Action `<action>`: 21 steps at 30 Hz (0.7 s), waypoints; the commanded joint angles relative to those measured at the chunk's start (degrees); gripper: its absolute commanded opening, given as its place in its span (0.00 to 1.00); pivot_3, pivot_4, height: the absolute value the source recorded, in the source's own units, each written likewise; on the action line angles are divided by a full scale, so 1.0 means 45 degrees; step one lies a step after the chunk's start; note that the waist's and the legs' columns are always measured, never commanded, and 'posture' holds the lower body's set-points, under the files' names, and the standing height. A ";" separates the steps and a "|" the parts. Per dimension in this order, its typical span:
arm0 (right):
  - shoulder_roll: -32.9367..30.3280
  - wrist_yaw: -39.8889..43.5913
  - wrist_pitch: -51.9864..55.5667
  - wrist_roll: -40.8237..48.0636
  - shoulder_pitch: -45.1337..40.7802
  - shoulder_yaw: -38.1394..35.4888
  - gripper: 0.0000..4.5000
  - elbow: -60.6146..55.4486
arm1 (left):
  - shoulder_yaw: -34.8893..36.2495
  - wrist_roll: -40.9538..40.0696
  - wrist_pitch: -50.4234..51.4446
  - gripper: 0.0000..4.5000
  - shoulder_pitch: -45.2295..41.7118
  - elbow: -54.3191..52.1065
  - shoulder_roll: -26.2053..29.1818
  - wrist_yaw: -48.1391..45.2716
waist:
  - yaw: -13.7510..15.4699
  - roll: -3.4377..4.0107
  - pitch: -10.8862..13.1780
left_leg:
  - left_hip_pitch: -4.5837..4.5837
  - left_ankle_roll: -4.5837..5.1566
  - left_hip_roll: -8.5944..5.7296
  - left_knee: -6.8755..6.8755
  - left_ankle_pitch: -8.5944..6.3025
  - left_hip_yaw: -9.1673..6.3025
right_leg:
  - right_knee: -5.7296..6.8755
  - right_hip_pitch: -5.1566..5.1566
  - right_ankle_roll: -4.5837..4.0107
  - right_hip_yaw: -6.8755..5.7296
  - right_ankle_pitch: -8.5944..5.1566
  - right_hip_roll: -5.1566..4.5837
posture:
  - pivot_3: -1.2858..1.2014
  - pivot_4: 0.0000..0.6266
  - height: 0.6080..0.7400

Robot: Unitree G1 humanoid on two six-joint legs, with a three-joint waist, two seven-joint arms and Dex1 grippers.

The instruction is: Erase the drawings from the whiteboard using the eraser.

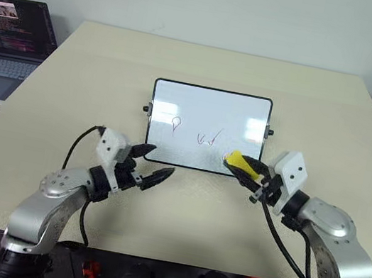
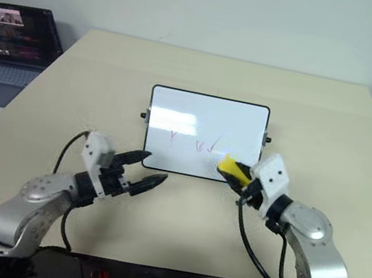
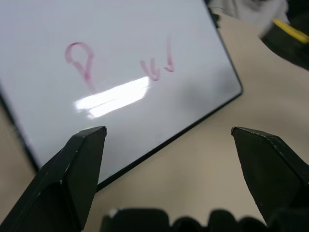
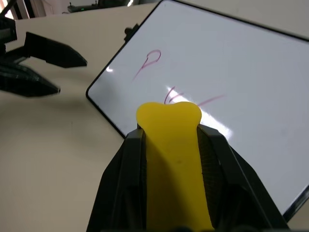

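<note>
Two purple-red scribbles lie just left of the small yellow block eraser, clamped in the right gripper over the black-framed glossy whiteboard's lower right corner; the left gripper hovers spread, nearer the left edge.

beige table, whiteboard standing on it

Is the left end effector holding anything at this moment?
No. The left end effector is open, nothing between its fingers, with only the whiteboard and table beyond them.
</note>
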 commanded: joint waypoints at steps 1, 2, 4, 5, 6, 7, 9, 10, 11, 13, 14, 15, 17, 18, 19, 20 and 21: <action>-0.0211 0.0008 -0.1107 0.0211 0.0577 -0.0275 0.25 -0.0289 | 0.0651 -0.0309 0.0019 1.00 0.0441 -0.0907 -0.0180 0.0755 | 0.0000 0.0000 0.0001 | -0.0004 0.0000 0.0001 0.0000 0.0000 -0.0004 | -0.0001 -0.0003 0.0000 -0.0003 0.0000 0.0001 | 0.52 0.24 1.00; -0.0018 -0.0205 -0.1295 0.0253 0.0779 -0.0320 0.25 -0.0187 | 0.0653 -0.0259 -0.0003 1.00 0.0530 -0.0943 -0.0190 0.0846 | 0.0001 0.0000 0.0001 | -0.0003 0.0000 0.0000 0.0001 0.0000 -0.0003 | 0.0003 -0.0003 0.0000 -0.0003 0.0000 0.0001 | 0.52 0.24 1.00; 0.0294 -0.0583 -0.1873 0.0132 0.1089 -0.0262 0.25 0.0122 | 0.0530 -0.0112 -0.0070 1.00 0.0649 -0.1014 -0.0110 0.0904 | -0.0001 -0.0002 -0.0001 | 0.0001 -0.0001 0.0002 0.0005 0.0001 -0.0007 | 0.0009 0.0000 0.0000 -0.0008 0.0000 0.0005 | 0.52 0.24 1.00; 0.0438 -0.0749 -0.2134 0.0071 0.1242 -0.0185 0.25 0.0247 | 0.0412 -0.0056 -0.0085 1.00 0.0727 -0.1108 0.0017 0.0817 | -0.0003 -0.0001 -0.0001 | 0.0004 -0.0001 0.0002 0.0006 0.0001 -0.0007 | 0.0012 0.0002 0.0000 -0.0006 0.0000 0.0006 | 0.52 0.24 1.00; 0.0527 -0.0892 -0.2395 -0.0026 0.1344 -0.0091 0.25 0.0347 | 0.0329 -0.0032 -0.0064 1.00 0.0774 -0.1182 0.0135 0.0733 | -0.0004 -0.0001 -0.0001 | 0.0009 -0.0002 -0.0003 0.0006 0.0001 -0.0001 | 0.0019 0.0003 0.0001 -0.0002 0.0000 0.0006 | 0.52 0.24 1.00; 0.0597 -0.0993 -0.2593 -0.0101 0.1417 0.0017 0.25 0.0417 | 0.0252 -0.0019 -0.0035 1.00 0.0794 -0.1230 0.0290 0.0593 | -0.0004 -0.0001 0.0000 | 0.0010 -0.0002 -0.0003 0.0006 0.0001 0.0002 | 0.0021 0.0003 0.0001 0.0000 0.0000 0.0007 | 0.52 0.24 1.00; 0.0705 -0.1160 -0.2868 -0.0159 0.1493 0.0200 0.25 0.0508 | 0.0264 -0.0063 -0.0001 1.00 0.0685 -0.1211 0.0427 0.0574 | -0.0005 0.0000 0.0000 | 0.0012 -0.0003 -0.0003 0.0007 0.0002 0.0005 | 0.0023 0.0001 0.0000 0.0003 0.0000 0.0009 | 0.52 0.24 1.00; 0.0765 -0.1228 -0.3047 -0.0190 0.1489 0.0312 0.25 0.0563 | 0.0345 -0.0104 0.0052 1.00 0.0497 -0.1126 0.0405 0.0715 | -0.0007 0.0001 0.0000 | 0.0013 -0.0003 -0.0002 0.0007 0.0002 0.0005 | 0.0024 0.0002 0.0000 0.0002 0.0000 0.0011 | 0.52 0.24 1.00; 0.0803 -0.1245 -0.3242 -0.0198 0.1477 0.0424 0.25 0.0607 | 0.0403 -0.0115 0.0080 1.00 0.0354 -0.1069 0.0373 0.0859 | -0.0004 0.0000 0.0000 | 0.0014 -0.0003 -0.0001 0.0006 0.0002 0.0005 | 0.0024 0.0002 0.0000 0.0002 0.0000 0.0012 | 0.52 0.24 1.00; 0.0992 -0.1412 -0.3625 -0.0273 0.1232 0.0642 0.25 0.0737 | 0.0418 -0.0274 0.0323 1.00 0.0106 -0.1119 0.0269 0.1122 | -0.0004 0.0000 0.0000 | 0.0012 -0.0003 -0.0001 0.0006 0.0002 0.0000 | 0.0023 0.0002 0.0000 -0.0003 -0.0001 0.0012 | 0.52 0.24 1.00; 0.1035 -0.1477 -0.3751 -0.0357 0.1082 0.0776 0.25 0.0809 | 0.0346 -0.0302 0.0412 1.00 0.0054 -0.1190 0.0275 0.1164 | -0.0010 0.0000 0.0000 | 0.0012 -0.0003 -0.0001 0.0006 0.0002 0.0000 | 0.0023 0.0002 0.0000 -0.0002 -0.0001 0.0012 | 0.52 0.24 1.00; 0.1073 -0.1579 -0.3871 -0.0531 0.0865 0.0958 0.25 0.0941 | 0.0226 -0.0295 0.0484 1.00 -0.0010 -0.1262 0.0295 0.1168 | -0.0026 0.0000 0.0000 | 0.0014 -0.0003 -0.0001 0.0006 0.0002 0.0004 | 0.0024 0.0002 0.0000 0.0001 0.0000 0.0012 | 0.52 0.24 1.00; 0.1161 -0.2015 -0.4154 -0.1394 -0.0004 0.1514 0.25 0.1697 | -0.0170 -0.0240 0.0718 1.00 -0.0293 -0.1505 0.0282 0.1287 | -0.0050 0.0000 0.0000 | 0.0016 -0.0003 -0.0003 0.0006 0.0002 0.0012 | 0.0024 0.0002 0.0000 0.0007 0.0000 0.0012 | 0.52 0.24 1.00; 0.1250 -0.2362 -0.4286 -0.1879 -0.0601 0.1715 0.25 0.2266 | -0.0390 -0.0182 0.0834 1.00 -0.0486 -0.1596 0.0307 0.1308 | -0.0054 0.0000 0.0001 | 0.0017 -0.0004 -0.0003 0.0007 0.0002 0.0015 | 0.0025 0.0002 0.0001 0.0008 0.0000 0.0012 | 0.52 0.24 1.00; 0.1341 -0.2680 -0.4358 -0.2284 -0.1146 0.1853 0.25 0.2820 | -0.0551 -0.0124 0.0922 1.00 -0.0649 -0.1641 0.0343 0.1319 | -0.0049 -0.0001 0.0001 | 0.0025 -0.0004 -0.0004 0.0009 0.0003 0.0018 | 0.0031 0.0003 0.0000 0.0008 0.0001 0.0013 | 0.52 0.24 1.00; 0.1321 -0.2949 -0.4617 -0.2828 -0.1749 0.2053 0.25 0.3484 | -0.0663 -0.0083 0.1005 1.00 -0.0796 -0.1634 0.0390 0.1321 | -0.0036 -0.0001 0.0002 | 0.0028 -0.0007 -0.0007 0.0011 0.0004 0.0017 | 0.0042 0.0003 0.0000 0.0009 0.0002 0.0015 | 0.52 0.24 1.00; 0.1286 -0.3082 -0.4908 -0.3228 -0.2266 0.2239 0.25 0.4061 | -0.0742 -0.0055 0.1065 1.00 -0.0921 -0.1595 0.0464 0.1296 | -0.0035 -0.0001 0.0002 | 0.0032 -0.0008 -0.0011 0.0009 0.0005 0.0015 | 0.0050 0.0002 -0.0001 0.0008 0.0002 0.0019 | 0.52 0.24 1.00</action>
